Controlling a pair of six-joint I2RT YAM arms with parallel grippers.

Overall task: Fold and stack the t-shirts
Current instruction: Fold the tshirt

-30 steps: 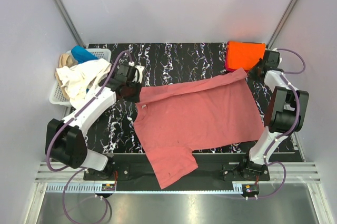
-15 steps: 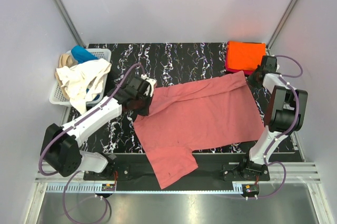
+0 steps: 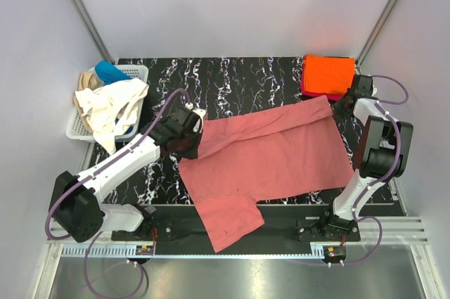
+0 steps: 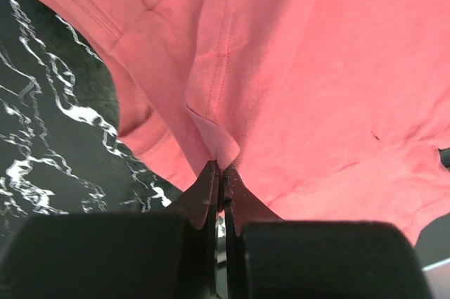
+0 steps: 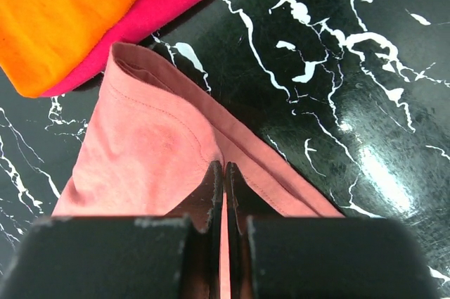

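Folding of the salmon-pink t-shirt (image 3: 281, 151) looks to be the step in hand. Top view: it lies spread over the middle of the black marbled table (image 3: 232, 74), one sleeve hanging off the near edge. The left gripper (image 3: 191, 124) sits at its far-left corner and the right gripper (image 3: 342, 104) at its far-right corner, just near of the folded orange t-shirt (image 3: 328, 72). Only a sliver of the magenta t-shirt (image 3: 304, 89) shows under the orange one. At far left, the cream-white t-shirt (image 3: 112, 105) drapes over the basket (image 3: 137, 69) and hides most of its contents. Neither pair of jaws can be made out from above. Left wrist view: the fingers are pressed together on a small peak of pink cloth beside a seam. How many layers are pinched cannot be told, and the rest of the shirt is cut off. Right wrist view: the fingers are clamped on the hemmed edge, with the cloth running up to the stacked pair at far left of the frame. Judgement: the next move calls for both arms to let go of the cloth. The hanging sleeve remains to be dealt with.
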